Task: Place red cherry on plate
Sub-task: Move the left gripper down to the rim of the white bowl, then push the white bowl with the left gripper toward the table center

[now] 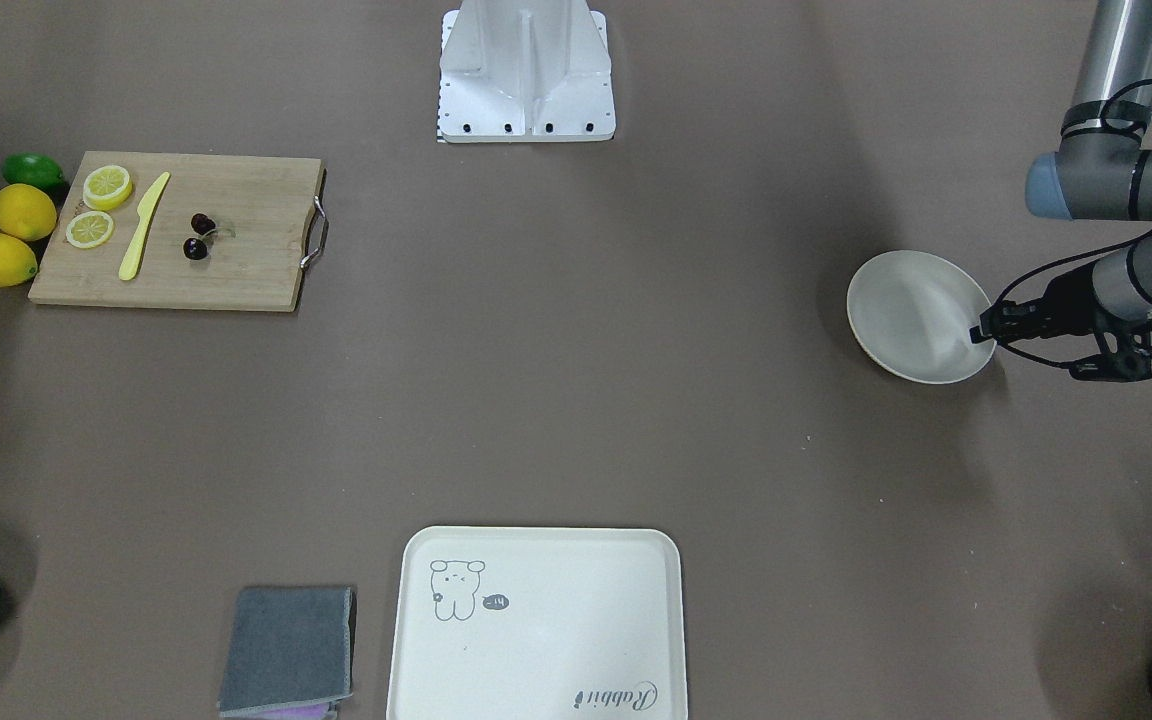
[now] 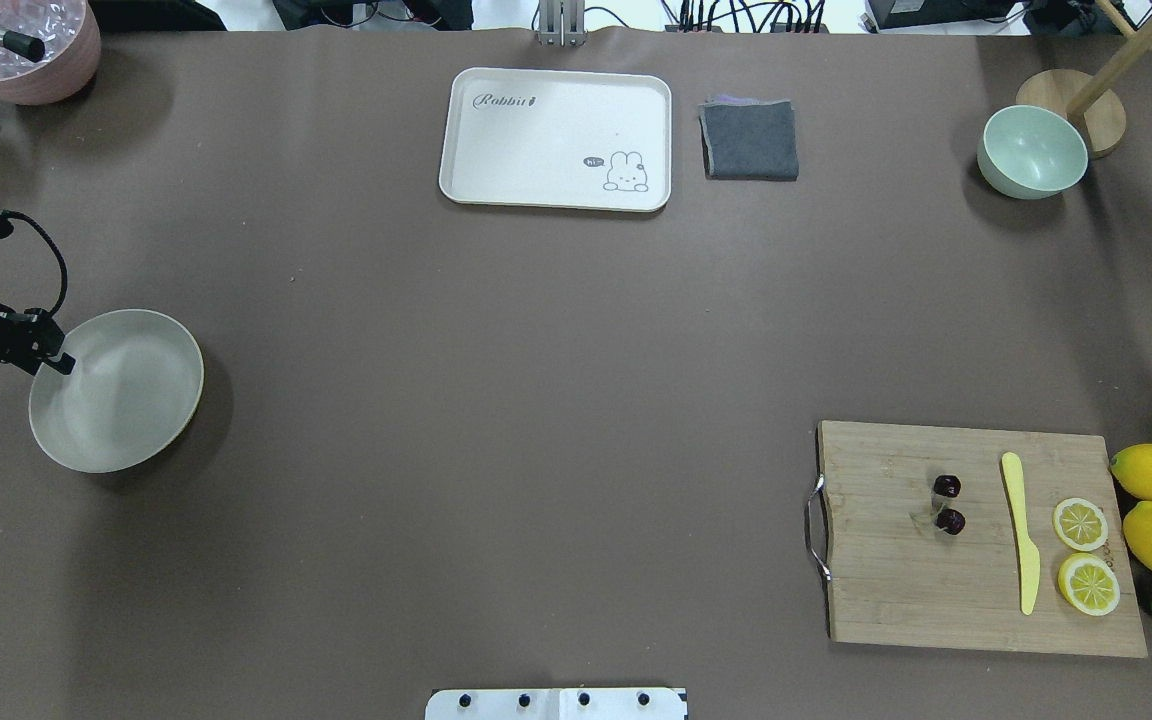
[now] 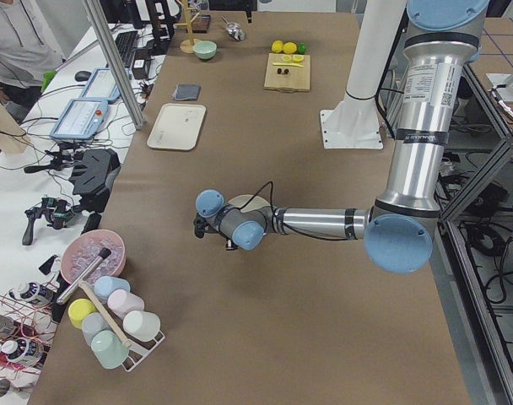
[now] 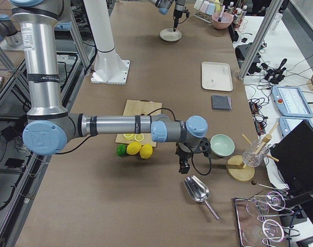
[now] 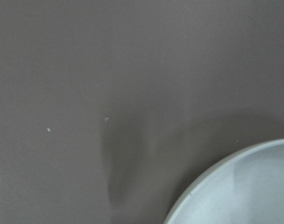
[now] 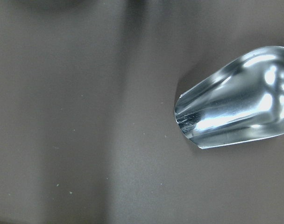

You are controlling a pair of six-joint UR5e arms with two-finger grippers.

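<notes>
Overhead exterior view, going left to right: the left gripper (image 2: 56, 358) is at the far left edge, tips right at the rim of the plate (image 2: 151, 400) on its left side. Can't tell if it's pinching the rim or just sitting there. From the left side camera, the left arm (image 3: 315, 224) has its forearm stretched out low and level, wrist bent down.

Further along, at the far edge of the worktop (image 2: 496, 420), there's a rabbit tray (image 2: 556, 140), a grey cloth (image 2: 750, 140) and a pale green bowl (image 2: 1032, 150).

The two red cherries lie on the wooden cutting board (image 2: 896, 590) way over on the right, well apart from the plate, next to a yellow knife (image 2: 1021, 530) and two lemon slices (image 2: 1080, 524).

The right gripper (image 4: 183, 165) only shows up in the two side cameras. It points down beside a metal scoop (image 4: 197, 190), and I can't tell if it's open or closed.
</notes>
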